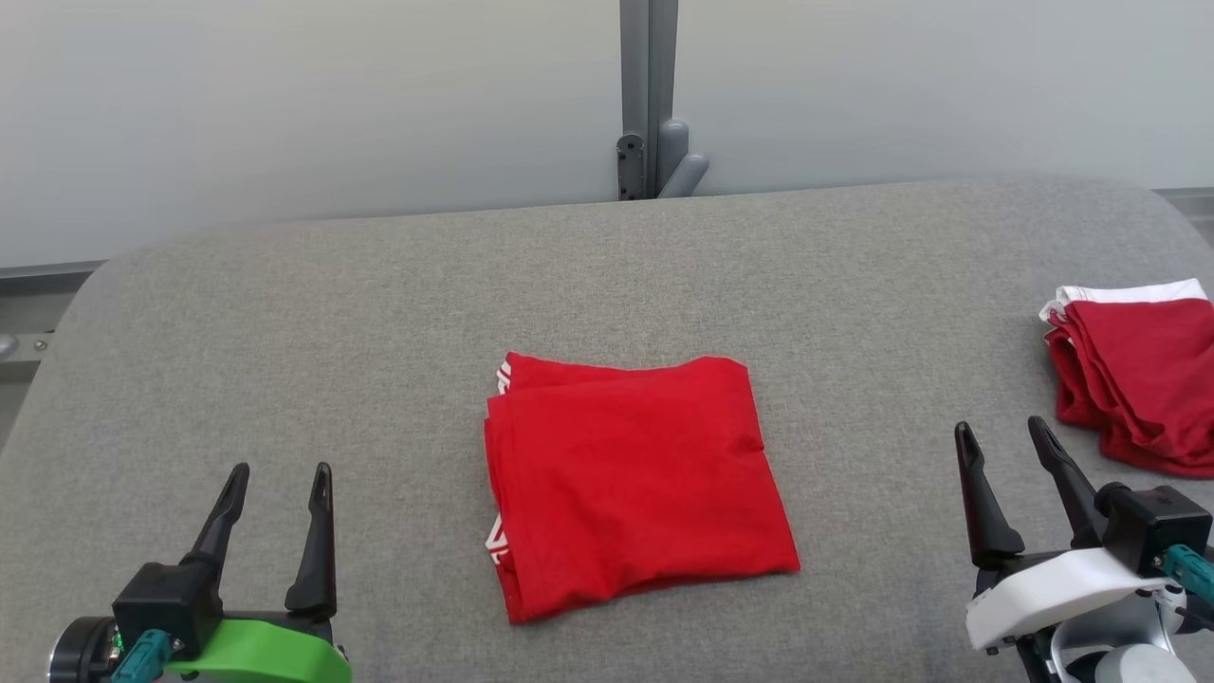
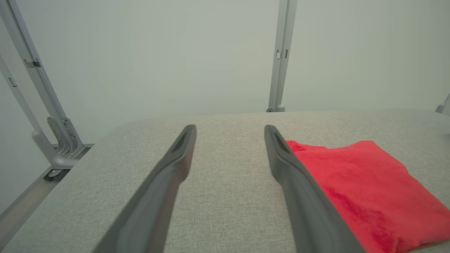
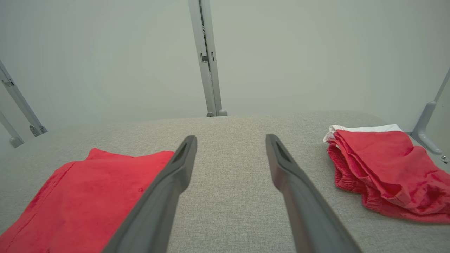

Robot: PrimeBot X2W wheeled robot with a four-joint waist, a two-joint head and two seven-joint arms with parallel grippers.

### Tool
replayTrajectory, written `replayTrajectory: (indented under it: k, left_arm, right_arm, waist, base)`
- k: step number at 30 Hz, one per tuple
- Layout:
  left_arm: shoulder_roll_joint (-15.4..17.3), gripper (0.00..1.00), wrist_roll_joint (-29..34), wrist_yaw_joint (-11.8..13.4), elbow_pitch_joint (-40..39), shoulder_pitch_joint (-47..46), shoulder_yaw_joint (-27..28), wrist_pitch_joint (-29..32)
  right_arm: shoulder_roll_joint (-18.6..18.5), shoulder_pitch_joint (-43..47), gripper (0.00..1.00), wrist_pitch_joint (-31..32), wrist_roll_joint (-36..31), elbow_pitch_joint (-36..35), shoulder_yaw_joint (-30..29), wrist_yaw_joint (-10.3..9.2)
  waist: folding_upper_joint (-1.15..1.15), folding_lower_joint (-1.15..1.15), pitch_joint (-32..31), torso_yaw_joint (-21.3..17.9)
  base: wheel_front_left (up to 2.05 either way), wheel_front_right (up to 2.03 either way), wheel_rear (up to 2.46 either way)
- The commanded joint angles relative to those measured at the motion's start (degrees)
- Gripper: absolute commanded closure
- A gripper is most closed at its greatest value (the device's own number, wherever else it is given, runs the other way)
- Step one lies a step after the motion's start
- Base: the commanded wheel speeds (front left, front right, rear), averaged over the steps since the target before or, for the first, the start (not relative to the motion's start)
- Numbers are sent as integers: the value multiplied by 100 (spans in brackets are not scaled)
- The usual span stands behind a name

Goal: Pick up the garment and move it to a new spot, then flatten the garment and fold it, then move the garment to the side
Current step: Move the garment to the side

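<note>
**Both hands open and empty; folded garment at mid-table**

- Left hand (image 1: 283, 470): fingers spread wide with nothing between them. It sits at the lower left of the head view, over bare grey table (image 1: 379, 313). In the left wrist view, the red garment (image 2: 369, 186) lies off to the right of the right-hand finger (image 2: 291, 168), and that finger hides part of its edge. I can't tell from there whether they touch. The head view shows clear table between them.
- Right hand (image 1: 1001, 425): fingers also wide apart, gripping nothing. It is at the lower right, tilted slightly, and sits between the garment and a second red pile (image 1: 1138, 389).
- Garment (image 1: 635, 484): folded into a rough rectangle and lying flat near the table centre. White trim shows at its left edge. It is well apart from both hands.
- Second red pile: rumpled, with a white layer underneath, at the table's right edge near the right hand but not touching it.
- A grey post (image 1: 648, 95) stands behind the table's far edge.
</note>
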Motion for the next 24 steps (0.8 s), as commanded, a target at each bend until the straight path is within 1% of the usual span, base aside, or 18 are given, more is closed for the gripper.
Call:
replayTrajectory:
  k: [1,6,11,17,24]
  left_arm:
    - [49,0,-49,29,13,-20,-7,6]
    - [48,0,-70,40,26,-85,-11,-33]
    - [-3,0,-89,54,-2,-233,-52,-79]
    - [-53,0,-116,27,33,-602,-85,-238]
    - [-216,0,-111,8,224,-1157,-217,-530]
  right_arm:
    - [18,55,0,-26,-38,20,6,-3]
    - [11,23,0,-28,-36,45,20,-3]
    - [-42,-72,0,-28,-3,97,-13,-3]
    - [-141,-333,0,24,72,294,131,-3]
    - [-309,-839,0,28,204,843,463,-3]
  waist:
    - [0,0,-4,19]
    - [0,0,6,74]
    - [0,0,81,265]
    - [0,0,426,659]
    - [0,0,1002,1170]
  base:
    - [0,0,0]
    - [0,0,0]
    - [0,0,0]
    - [0,0,0]
    - [0,0,0]
